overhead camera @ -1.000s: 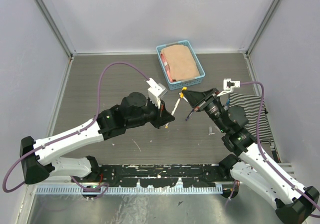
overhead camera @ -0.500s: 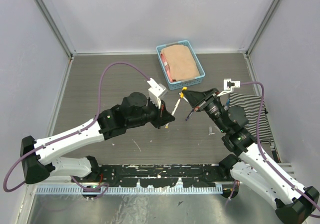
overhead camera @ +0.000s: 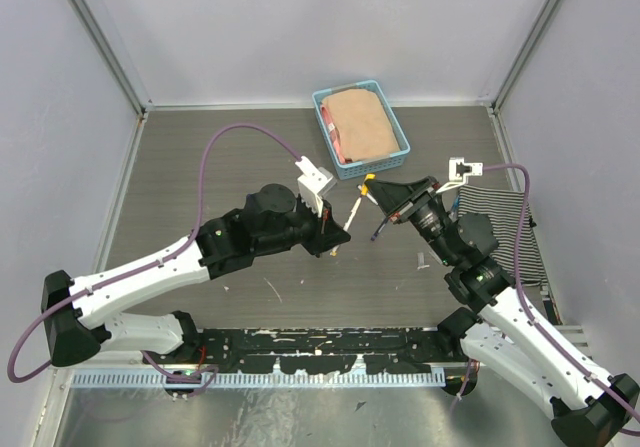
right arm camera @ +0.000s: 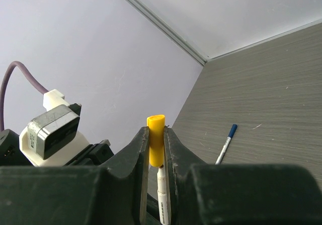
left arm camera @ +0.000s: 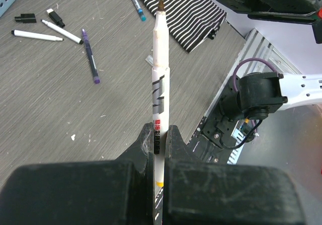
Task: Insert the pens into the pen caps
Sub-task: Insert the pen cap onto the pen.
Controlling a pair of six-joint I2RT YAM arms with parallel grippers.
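Grips white pen (left arm camera: 160,84) in left gripper (left arm camera: 158,139), jaws narrow and pinched on the lower barrel, pen pointing up toward the right arm. Pinches yellow cap (right arm camera: 156,147) in right gripper (right arm camera: 157,134), jaws narrow, closed on the cap's sides, open end facing the pen. Puts the dark pen tip right at the cap mouth, a small gap still showing, not yet entering. Holds both mid-table, off the surface, just near of blue basket (overhead camera: 360,127) with tan cloth (overhead camera: 360,119) inside. Notes loose pens flat on table (overhead camera: 170,177): two white pens (left arm camera: 37,34), purple pen (left arm camera: 90,56), blue pen (left arm camera: 136,1) beside striped cloth (left arm camera: 176,8) at right. Spots black cap (left arm camera: 25,17) lying near the white ones.
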